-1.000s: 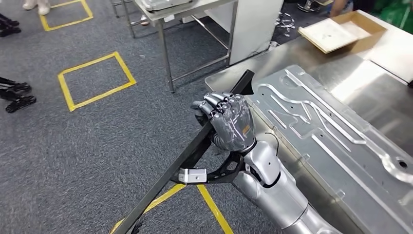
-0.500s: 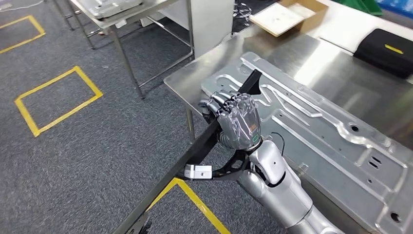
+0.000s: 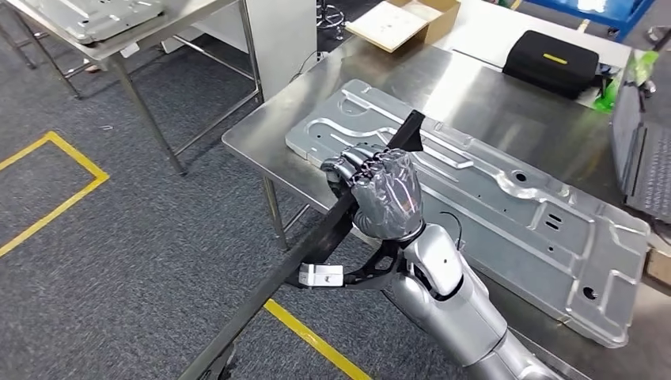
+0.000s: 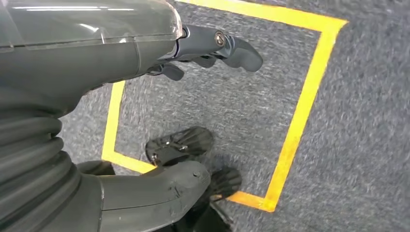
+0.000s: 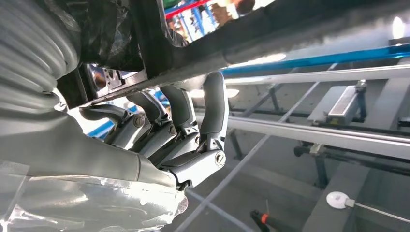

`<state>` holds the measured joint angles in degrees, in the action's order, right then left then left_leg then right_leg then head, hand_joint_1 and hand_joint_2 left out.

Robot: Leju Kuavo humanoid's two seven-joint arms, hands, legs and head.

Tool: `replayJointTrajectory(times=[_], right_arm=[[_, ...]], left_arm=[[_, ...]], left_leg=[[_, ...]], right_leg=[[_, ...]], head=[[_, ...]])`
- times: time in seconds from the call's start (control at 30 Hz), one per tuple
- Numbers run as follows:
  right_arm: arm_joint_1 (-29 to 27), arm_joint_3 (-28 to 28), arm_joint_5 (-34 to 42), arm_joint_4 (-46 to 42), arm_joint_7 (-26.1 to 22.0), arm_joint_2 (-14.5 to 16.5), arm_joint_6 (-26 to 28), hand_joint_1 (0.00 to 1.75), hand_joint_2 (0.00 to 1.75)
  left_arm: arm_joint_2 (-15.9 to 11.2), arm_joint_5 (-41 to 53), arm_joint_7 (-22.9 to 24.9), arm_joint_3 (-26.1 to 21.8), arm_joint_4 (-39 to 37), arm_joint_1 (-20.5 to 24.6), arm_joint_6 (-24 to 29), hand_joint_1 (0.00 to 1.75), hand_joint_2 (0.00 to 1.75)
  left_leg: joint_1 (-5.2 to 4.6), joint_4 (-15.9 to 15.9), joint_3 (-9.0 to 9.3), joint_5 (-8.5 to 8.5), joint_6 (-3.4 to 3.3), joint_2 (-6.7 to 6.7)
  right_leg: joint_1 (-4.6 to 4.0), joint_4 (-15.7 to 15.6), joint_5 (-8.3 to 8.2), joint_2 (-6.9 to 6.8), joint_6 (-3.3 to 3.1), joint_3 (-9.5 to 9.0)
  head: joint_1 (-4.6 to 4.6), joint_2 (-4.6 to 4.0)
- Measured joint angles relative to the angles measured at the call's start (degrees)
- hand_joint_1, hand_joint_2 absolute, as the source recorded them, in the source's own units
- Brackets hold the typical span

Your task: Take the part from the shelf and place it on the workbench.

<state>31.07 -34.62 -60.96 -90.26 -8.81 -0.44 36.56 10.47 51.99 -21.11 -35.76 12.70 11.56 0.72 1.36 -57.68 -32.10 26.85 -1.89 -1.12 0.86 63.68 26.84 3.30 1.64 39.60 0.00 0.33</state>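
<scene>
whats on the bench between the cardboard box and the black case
In the head view, bare steel workbench lies between the cardboard box and the black case; nothing sits in that stretch.

Cardboard box; black case

The part is a long, black, flat-sided bar — thin and straight, with a matte finish. It slants steeply: its upper end lies over the near edge of the steel worktop, above the embossed metal panel lying there, while its lower end hangs off the worktop over the carpet. The right hand grips it near the upper end, fingers wrapped around — held clear of the worktop.
</scene>
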Motion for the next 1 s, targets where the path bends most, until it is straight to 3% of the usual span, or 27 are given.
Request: replayJointTrajectory(times=[0.03, 0.07, 0.1, 0.13, 0.17, 0.2, 0.27, 0.3, 0.33, 0.4, 0.43, 0.5, 0.53, 0.6, 0.63, 0.67, 0.73, 0.8, 0.87, 0.9, 0.93, 1.0], right_arm=[[0.2, 0.0, 0.0, 0.0, 0.0, 0.0, 0.0, 1.75, 1.75], [0.2, 0.0, 0.0, 0.1, 0.0, 0.0, 0.0, 1.75, 1.75], [0.1, 0.0, 0.0, 0.2, 0.0, 0.0, -0.1, 1.75, 1.75], [0.1, 0.0, -0.1, 0.2, 0.0, 0.0, -0.1, 1.75, 1.75], [0.1, 0.0, -0.1, 0.3, 0.0, 0.0, -0.2, 1.75, 1.75], [0.1, 0.0, -0.1, 0.3, 0.0, 0.0, -0.2, 1.75, 1.75], [0.3, 0.0, -0.2, 0.3, 0.0, 0.0, -0.3, 1.75, 1.75], [0.4, 0.0, -0.2, 0.3, 0.0, 0.0, -0.4, 1.75, 1.75], [0.4, 0.0, -0.2, 0.3, 0.0, 0.0, -0.4, 1.75, 1.75], [0.5, 0.0, -0.4, 0.3, 0.0, 0.0, -0.4, 1.75, 1.75], [0.5, 0.0, -0.5, 0.3, 0.1, 0.0, -0.4, 1.75, 1.75], [0.7, 0.0, -0.7, 0.3, 0.1, 0.1, -0.5, 1.75, 1.75], [0.8, 0.0, -0.8, 0.3, 0.1, 0.1, -0.5, 1.75, 1.75], [0.9, 0.0, -1.0, 0.3, 0.1, 0.2, -0.7, 1.75, 1.75], [0.9, 0.0, -1.0, 0.4, 0.1, 0.3, -0.8, 1.75, 1.75], [0.9, 0.0, -1.0, 0.4, 0.2, 0.3, -0.8, 1.75, 1.75], [0.9, 0.0, -1.0, 0.4, 0.2, 0.3, -0.8, 1.75, 1.75], [1.0, 0.0, -1.1, 0.4, 0.3, 0.3, -0.9, 1.75, 1.75], [1.1, 0.0, -1.1, 0.4, 0.3, 0.3, -1.0, 1.75, 1.75], [1.1, 0.0, -1.1, 0.4, 0.3, 0.3, -1.0, 1.75, 1.75], [1.1, 0.0, -1.1, 0.4, 0.3, 0.3, -1.0, 1.75, 1.75], [1.2, 0.0, -1.1, 0.4, 0.3, 0.2, -1.0, 1.75, 1.75]], left_arm=[[0.0, 0.0, 0.0, 0.0, 0.0, -0.1, 0.0, 0.0, 1.75], [0.0, 0.1, 0.0, 0.0, 0.0, -0.1, 0.0, 0.0, 1.75], [-0.1, 0.2, 0.0, 0.0, 0.0, -0.2, 0.0, 0.0, 1.75], [-0.1, 0.2, 0.0, 0.0, 0.0, -0.3, -0.1, 0.0, 1.75], [-0.1, 0.3, 0.0, 0.0, 0.0, -0.2, -0.1, 0.0, 1.75], [-0.1, 0.3, 0.0, 0.0, 0.0, -0.2, -0.1, 0.0, 1.75], [0.0, 0.4, 0.0, 0.0, 0.0, -0.2, -0.1, 0.0, 1.75], [0.0, 0.4, 0.0, 0.0, 0.0, -0.1, -0.1, 0.0, 1.75], [0.0, 0.4, 0.0, 0.0, 0.0, -0.1, -0.1, 0.0, 1.75], [0.0, 0.3, 0.0, 0.0, 0.0, -0.1, -0.1, 0.0, 1.75], [0.0, 0.3, 0.0, 0.0, 0.0, 0.0, -0.1, 0.0, 1.75], [0.1, 0.2, 0.0, 0.0, 0.0, 0.0, -0.1, 0.0, 1.75], [0.1, 0.2, 0.0, 0.0, 0.0, 0.0, 0.0, 0.0, 1.75], [0.1, 0.2, 0.0, 0.0, 0.0, -0.2, 0.0, 0.0, 1.75], [0.1, 0.2, 0.0, 0.0, 0.0, -0.3, 0.0, 0.0, 1.75], [0.1, 0.1, 0.0, 0.0, 0.0, -0.3, 0.0, 0.0, 1.75], [0.1, 0.1, 0.0, 0.0, 0.0, -0.2, 0.0, 0.0, 1.75], [0.1, 0.0, 0.0, 0.0, 0.0, -0.1, 0.0, 0.0, 1.75], [0.2, -0.1, 0.0, 0.0, 0.0, 0.0, 0.0, 0.0, 1.75], [0.3, -0.2, 0.0, 0.0, 0.0, 0.0, 0.0, 0.0, 1.75], [0.4, -0.2, 0.0, 0.0, 0.0, 0.0, 0.0, 0.0, 1.75], [0.6, -0.2, 0.0, 0.0, 0.0, 0.1, 0.0, 0.0, 1.75]], left_leg=[[-0.12, 0.1, 0.01, -0.06, -0.2, 0.79], [-0.22, 0.0, -0.05, -0.04, -0.32, 1.67], [-0.28, -0.1, -0.1, 0.0, -0.34, 2.53], [-0.31, -0.2, -0.16, 0.07, -0.32, 3.36], [-0.32, -0.3, -0.18, 0.19, -0.26, 4.14], [-0.32, -0.4, -0.15, 0.36, -0.16, 4.86], [-0.51, -0.8, -0.03, 0.79, 0.21, 6.06], [-0.64, -0.9, 0.03, 0.95, 0.48, 6.53], [-0.82, -0.9, 0.09, 1.03, 0.76, 7.0], [-0.92, -0.8, 0.27, 1.2, 1.38, 7.78], [-0.86, -1.1, 0.26, 1.64, 1.68, 7.24], [-0.61, -4.6, -1.02, 4.24, 2.15, 4.57], [-0.53, -7.9, -2.4, 6.16, 2.26, 3.04], [-0.47, -15.4, -5.86, 9.37, 2.45, 1.77], [-0.45, -17.4, -6.87, 9.65, 2.51, 1.59], [-0.39, -17.5, -6.99, 8.87, 2.53, 1.52], [-0.15, -11.4, -4.28, 4.69, 2.46, 1.04], [0.18, -4.5, -1.12, 2.02, 2.31, -1.32], [0.14, -2.4, -0.27, 1.91, 2.03, -2.97], [0.05, -2.2, -0.28, 1.71, 1.76, -2.63], [0.05, -2.1, -0.31, 1.47, 1.36, -1.98], [0.1, -1.6, -0.26, 0.98, 0.46, -0.54]], right_leg=[[-0.05, 3.3, 1.8, -1.66, 0.21, 1.5], [0.02, 6.9, 3.39, -2.49, 0.39, 3.13], [0.06, 9.5, 4.24, -2.87, 0.52, 4.31], [0.09, 10.4, 4.08, -3.07, 0.6, 4.58], [0.1, 9.1, 2.94, -3.33, 0.61, 3.69], [0.06, 5.7, 1.16, -3.92, 0.52, 1.7], [-0.4, -1.5, -1.11, -6.21, -0.11, -2.37], [-0.68, -3.6, -1.49, -6.88, -0.5, -3.41], [-0.95, -4.2, -1.34, -7.07, -0.85, -3.6], [-0.9, -4.4, -1.65, -5.71, -1.43, -3.44], [-0.71, -4.6, -1.82, -5.11, -1.74, -3.49], [-0.23, -5.1, -2.2, -3.91, -2.38, -3.63], [-0.21, -5.1, -2.29, -3.29, -2.55, -3.57], [-0.19, -5.0, -2.37, -1.86, -2.71, -3.4], [-0.19, -4.9, -2.39, -1.11, -2.72, -3.33], [-0.17, -4.8, -2.39, -0.33, -2.71, -3.29], [-0.07, -4.4, -2.31, 1.23, -2.57, -3.26], [0.0, -3.8, -2.23, 2.67, -2.05, -2.9], [0.16, -3.5, -2.51, 3.85, -1.22, -2.23], [0.23, -3.6, -2.8, 4.52, -0.77, -1.94], [0.29, -3.7, -2.94, 4.43, -0.39, -1.75], [0.07, -2.1, -1.87, 1.62, 0.21, -0.86]], head=[[0.11, 0.0], [0.1, 0.0], [0.12, 0.0], [0.11, 0.0], [0.12, 0.0], [0.12, 0.0], [0.1, 0.0], [0.09, 0.0], [0.09, 0.0], [0.08, 0.0], [0.09, 0.0], [0.07, 0.0], [0.07, 0.0], [0.07, 0.0], [0.07, 0.0], [0.08, 0.0], [0.07, 0.0], [0.09, 0.0], [0.1, 0.0], [0.1, 0.0], [0.09, 0.0], [0.15, 0.0]])
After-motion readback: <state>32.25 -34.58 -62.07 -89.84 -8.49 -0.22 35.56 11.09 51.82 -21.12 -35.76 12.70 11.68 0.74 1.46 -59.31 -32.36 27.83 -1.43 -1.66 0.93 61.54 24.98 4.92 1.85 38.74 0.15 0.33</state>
